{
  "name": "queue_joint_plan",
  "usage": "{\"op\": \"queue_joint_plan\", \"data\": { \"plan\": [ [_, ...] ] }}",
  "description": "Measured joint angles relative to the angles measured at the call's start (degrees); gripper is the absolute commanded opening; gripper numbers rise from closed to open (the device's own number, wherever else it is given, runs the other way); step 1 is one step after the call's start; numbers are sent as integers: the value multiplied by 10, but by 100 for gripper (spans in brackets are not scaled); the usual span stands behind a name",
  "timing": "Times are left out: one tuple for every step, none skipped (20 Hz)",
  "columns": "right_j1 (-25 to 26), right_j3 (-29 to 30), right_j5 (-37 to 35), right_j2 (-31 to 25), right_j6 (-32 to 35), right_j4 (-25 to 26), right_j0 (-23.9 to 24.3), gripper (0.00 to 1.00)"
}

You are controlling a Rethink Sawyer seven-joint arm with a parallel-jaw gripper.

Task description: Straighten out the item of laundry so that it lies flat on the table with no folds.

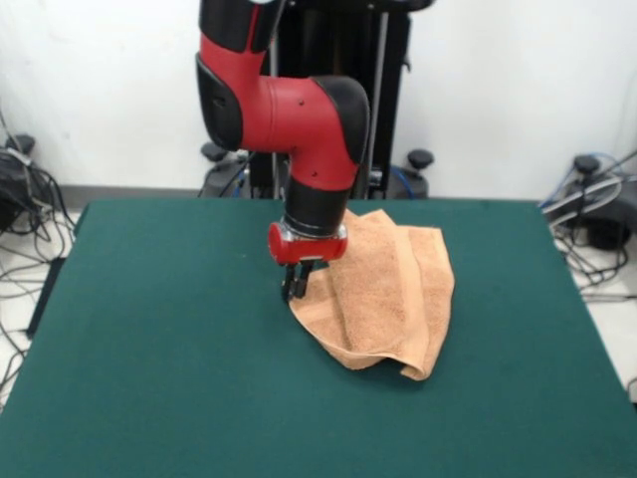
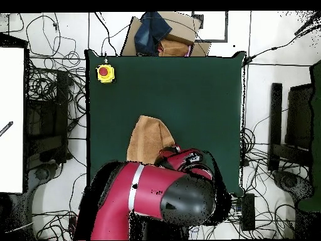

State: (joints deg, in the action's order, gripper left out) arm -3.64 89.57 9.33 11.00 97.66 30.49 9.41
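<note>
We count one table, green-topped. We count one towel, peach-orange and folded over itself, lying just beside the gripper and touching it at its near edge. We count one robot arm with one gripper. In the overhead view we count one yellow box with a red button, well apart from the gripper at a far table corner.

button box: yellow with a red button, sits at one table corner
cardboard box: just off the table edge, dark blue cloth draped over it
cables: tangled all over the floor
</note>
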Motion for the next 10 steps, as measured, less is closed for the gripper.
{"op": "queue_joint_plan", "data": {
  "plan": [
    [-1, 0, -1, -1, 0, 2, 2, 0],
    [-2, 0, -3, -5, 0, 5, 6, 0],
    [-4, 0, -5, -9, 0, 8, 10, 0],
    [-4, 0, -5, -11, 0, 11, 13, 0],
    [-5, 0, -6, -14, 0, 15, 16, 0],
    [-6, 0, -6, -14, 0, 17, 17, 0],
    [-6, 0, -6, -15, 0, 20, 17, 0],
    [-6, 0, -6, -15, 0, 21, 17, 0],
    [-6, 0, -6, -15, 0, 21, 17, 0],
    [-6, 0, -6, -15, 0, 21, 17, 0]
  ]
}}
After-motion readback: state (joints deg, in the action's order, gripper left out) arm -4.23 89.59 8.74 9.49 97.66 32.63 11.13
